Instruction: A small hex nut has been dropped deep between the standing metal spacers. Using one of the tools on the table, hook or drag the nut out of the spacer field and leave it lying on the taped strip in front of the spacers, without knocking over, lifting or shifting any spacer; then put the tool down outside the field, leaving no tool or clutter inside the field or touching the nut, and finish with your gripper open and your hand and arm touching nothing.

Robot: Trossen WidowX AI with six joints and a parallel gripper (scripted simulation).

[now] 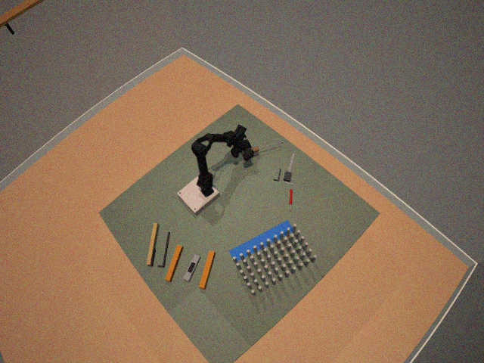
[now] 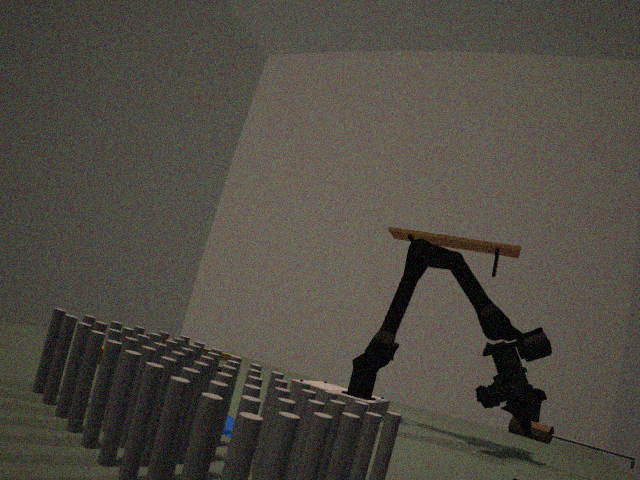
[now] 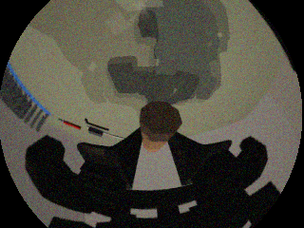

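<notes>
Evidently, the hooked tool is gripped by its handle in the end effector, leaving the hook free for dragging.

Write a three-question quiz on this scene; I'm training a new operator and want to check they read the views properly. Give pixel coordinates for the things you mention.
1. Multiple choice: what does the pincer (image 1: 252, 150) (image 2: 530, 429) (image 3: 154, 129) grip?
A) the red-handled tool
B) a wooden handle
C) an orange bar
2. True or false: the spacers (image 1: 274, 258) (image 2: 204, 428) stand upright.
3. Fill in the missing word: the strip (image 1: 261, 239) (image 2: 229, 426) (image 3: 29, 93) along one side of the spacers is ____.

Key: 1 B; 2 true; 3 blue.
</notes>
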